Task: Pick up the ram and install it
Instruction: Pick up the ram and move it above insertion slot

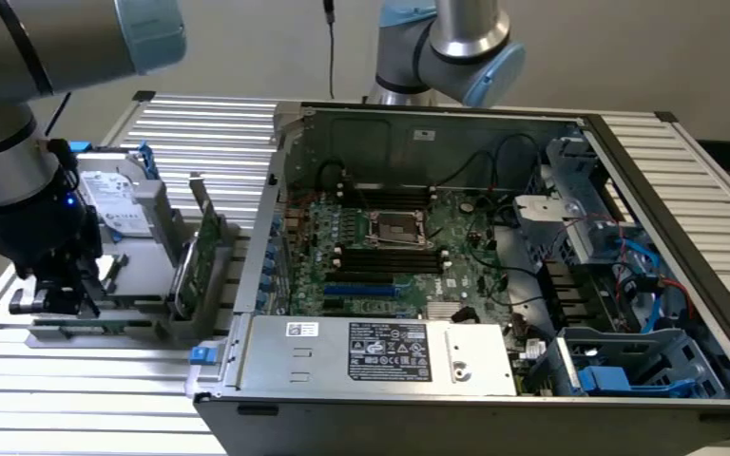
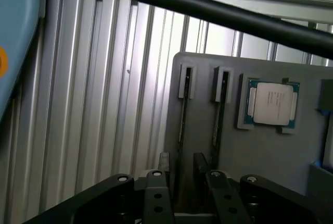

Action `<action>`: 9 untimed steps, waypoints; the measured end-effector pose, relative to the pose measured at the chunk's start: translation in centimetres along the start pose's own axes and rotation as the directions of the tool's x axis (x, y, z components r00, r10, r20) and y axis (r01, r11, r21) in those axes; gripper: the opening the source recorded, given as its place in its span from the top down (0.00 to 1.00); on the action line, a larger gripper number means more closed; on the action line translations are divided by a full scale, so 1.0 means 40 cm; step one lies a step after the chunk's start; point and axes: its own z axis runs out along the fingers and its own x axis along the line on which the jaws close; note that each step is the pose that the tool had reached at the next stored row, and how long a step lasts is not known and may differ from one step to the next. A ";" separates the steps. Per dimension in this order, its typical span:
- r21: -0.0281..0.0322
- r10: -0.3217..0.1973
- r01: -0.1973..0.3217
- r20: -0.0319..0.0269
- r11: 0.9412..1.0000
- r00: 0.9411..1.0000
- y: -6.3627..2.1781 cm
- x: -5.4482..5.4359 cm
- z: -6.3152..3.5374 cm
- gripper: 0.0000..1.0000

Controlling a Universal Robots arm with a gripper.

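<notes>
Two ram sticks stand on edge in slots of a grey holder tray [image 2: 260,151]: one ram [image 2: 181,120] and a second ram [image 2: 219,114] beside it. My gripper [image 2: 182,165] is open, low over the tray, and the first ram runs down into the gap between its fingers [image 2: 163,162] without visibly touching them. In the exterior view my gripper [image 1: 52,300] hangs over the tray [image 1: 99,328] at the exterior view's left, beside the open computer case [image 1: 467,266]. Black memory slots [image 1: 391,257] lie on the motherboard next to the processor socket [image 1: 398,226].
A processor chip [image 2: 271,104] sits in the tray next to the rams. A silver hard drive with blue rails [image 1: 118,204] and a green expansion card [image 1: 202,256] stand upright in the holder. A second robot arm [image 1: 460,43] rises behind the case. A black cable [image 2: 208,10] crosses the wrist view.
</notes>
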 end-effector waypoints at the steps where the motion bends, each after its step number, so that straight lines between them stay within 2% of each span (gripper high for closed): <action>1: 0.000 0.000 0.000 0.000 1.000 1.000 -0.008 0.001 0.004 0.67; 9: -0.001 0.000 0.000 0.000 1.000 1.000 -0.015 -0.003 0.040 0.67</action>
